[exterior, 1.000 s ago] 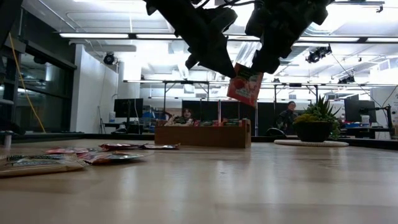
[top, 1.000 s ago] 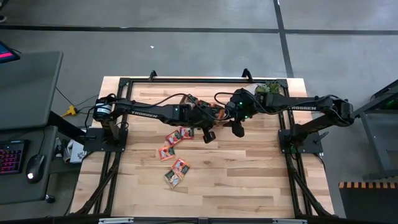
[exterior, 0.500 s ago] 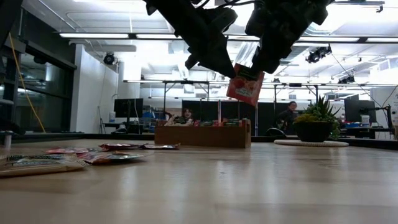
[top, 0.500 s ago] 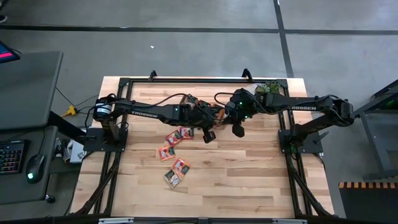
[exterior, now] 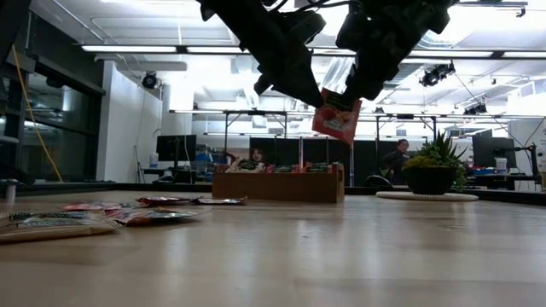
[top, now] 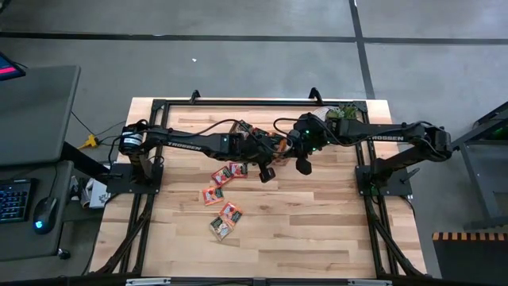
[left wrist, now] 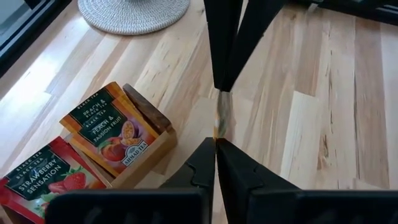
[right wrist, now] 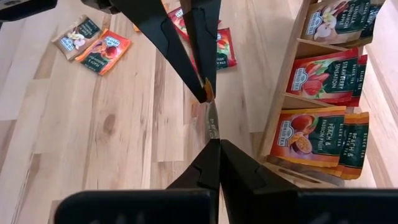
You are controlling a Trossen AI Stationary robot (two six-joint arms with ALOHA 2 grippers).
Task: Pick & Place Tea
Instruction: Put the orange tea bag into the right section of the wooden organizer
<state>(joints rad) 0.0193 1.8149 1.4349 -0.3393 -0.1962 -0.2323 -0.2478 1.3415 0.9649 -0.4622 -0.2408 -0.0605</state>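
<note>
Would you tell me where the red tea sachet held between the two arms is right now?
In the low view the red tea sachet hangs above the table, pinched by both the left claw and right claw, in front of the wooden tray.

table (top: 317, 214): pale smooth wood | sachets (top: 225, 218): glossy printed foil | tray (right wrist: 280, 106): matt wood

Looks like a robotics lab or open-plan research office. Bare grey concrete floor (top: 238, 63) marked with dark tape lines around a wooden table (top: 317, 230) fitted with a black metal frame (top: 143, 214). At far left, a grey desk (top: 40, 111) with keyboard (top: 14, 200) and mouse (top: 41, 214). Beyond the table: long ceiling strip lights (exterior: 162, 49), rows of monitors (exterior: 175, 147) on workbenches, a person (exterior: 394, 160) seated far off.
</note>
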